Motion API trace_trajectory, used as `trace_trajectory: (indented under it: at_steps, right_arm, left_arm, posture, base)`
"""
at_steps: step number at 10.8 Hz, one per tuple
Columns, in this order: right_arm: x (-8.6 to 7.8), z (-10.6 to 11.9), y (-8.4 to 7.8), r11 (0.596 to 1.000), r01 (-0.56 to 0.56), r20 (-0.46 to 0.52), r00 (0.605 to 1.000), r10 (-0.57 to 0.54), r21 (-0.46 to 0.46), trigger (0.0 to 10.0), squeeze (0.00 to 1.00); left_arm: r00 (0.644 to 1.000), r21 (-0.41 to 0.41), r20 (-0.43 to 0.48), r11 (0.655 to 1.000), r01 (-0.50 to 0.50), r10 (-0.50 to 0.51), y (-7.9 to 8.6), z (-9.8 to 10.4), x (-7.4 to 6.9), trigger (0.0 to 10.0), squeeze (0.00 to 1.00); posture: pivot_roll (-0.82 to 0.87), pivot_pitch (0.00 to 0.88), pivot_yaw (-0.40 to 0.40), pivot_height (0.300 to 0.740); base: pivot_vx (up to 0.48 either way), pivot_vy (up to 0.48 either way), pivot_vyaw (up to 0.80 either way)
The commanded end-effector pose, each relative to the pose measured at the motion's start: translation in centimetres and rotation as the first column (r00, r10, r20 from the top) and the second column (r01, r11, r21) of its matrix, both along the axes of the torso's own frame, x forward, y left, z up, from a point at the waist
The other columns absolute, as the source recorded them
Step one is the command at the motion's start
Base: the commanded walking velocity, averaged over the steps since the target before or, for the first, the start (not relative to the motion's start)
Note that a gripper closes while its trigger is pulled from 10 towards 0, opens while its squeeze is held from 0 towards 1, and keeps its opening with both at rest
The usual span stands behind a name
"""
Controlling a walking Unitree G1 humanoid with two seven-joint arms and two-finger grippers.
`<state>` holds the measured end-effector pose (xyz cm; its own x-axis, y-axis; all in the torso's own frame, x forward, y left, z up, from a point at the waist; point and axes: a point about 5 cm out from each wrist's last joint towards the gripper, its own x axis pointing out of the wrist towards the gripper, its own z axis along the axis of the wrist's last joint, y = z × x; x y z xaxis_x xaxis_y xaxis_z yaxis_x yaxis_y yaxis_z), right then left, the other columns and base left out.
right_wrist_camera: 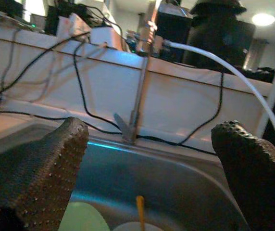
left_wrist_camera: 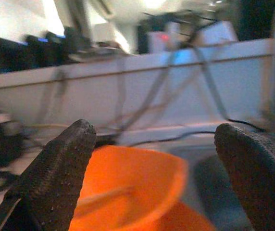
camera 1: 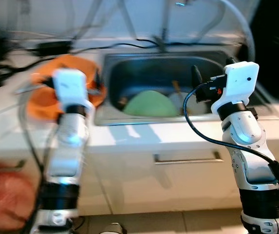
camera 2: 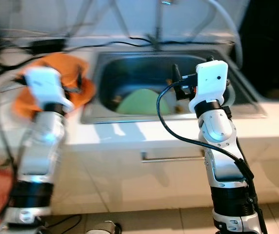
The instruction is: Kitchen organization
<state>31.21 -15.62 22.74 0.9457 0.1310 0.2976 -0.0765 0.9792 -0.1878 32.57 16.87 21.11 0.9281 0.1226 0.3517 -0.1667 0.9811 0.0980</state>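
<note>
Two open grippers, one sink full of dishes: where would you grab?

Going left to right. Red-pink blurry thing [camera 1: 3, 195] low at the far left, can't tell what it is. Then the left gripper [left_wrist_camera: 159, 178], fingers spread wide with nothing between them, held up over the white surface [camera 1: 129, 139] and aimed at the orange bowl [camera 1: 83, 73] sitting beside the sink's left edge. It looks like thin plastic, so my guess is light, a bit flexible and not fragile. I'd pinch it over the rim, one finger inside and one outside, because the rounded wall would probably slip out of a side squeeze.

Next is the steel sink [camera 1: 111, 78] with a green plate or bowl [camera 1: 149, 105] leaning in it, a whiter dish [camera 1: 188, 103] just beside that, and a thin stick-like utensil [right_wrist_camera: 140, 211] poking up. Those could be ceramic and wet, so likely heavier, slippery and chippable. Rim grab again, slow lift.

The right gripper [right_wrist_camera: 152, 178] hovers over the sink's right half, fingers also wide apart, holding nothing. Faucet [right_wrist_camera: 137, 96] and cables behind.
</note>
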Motion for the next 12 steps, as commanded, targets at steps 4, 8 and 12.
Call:
trace_trajectory:
  at_steps: [4,8,12]
  right_arm:
    - [-0.1,0.0,0.0,1.0,-0.001,-0.004,1.0,0.001,0.008,10.0,0.0]
    - [-0.1,-0.3,-0.3,1.0,0.017,-0.016,1.0,-0.017,0.019,10.0,0.0]
    - [-0.2,-0.8,-0.5,0.999,0.035,-0.023,0.999,-0.035,0.028,10.0,0.0]
  left_arm:
    - [0.99,-0.026,0.008,0.99,-0.141,0.141,2.4,0.2,-0.7,10.0,0.0]
    - [0.972,-0.079,-0.036,0.969,-0.234,0.231,4.7,-0.1,-0.4,10.0,0.0]
    - [0.973,-0.127,-0.05,0.965,-0.231,0.226,4.7,0.3,0.0,10.0,0.0]
  posture:
    - [0.11,0.0,0.046,0.74]
    - [0.12,0.0,0.052,0.74]
    - [0.11,0.0,0.065,0.74]
  base:
    - [0.0,0.0,0.0]
    - [0.0,0.0,0.0]
    - [0.0,0.0,0.0]
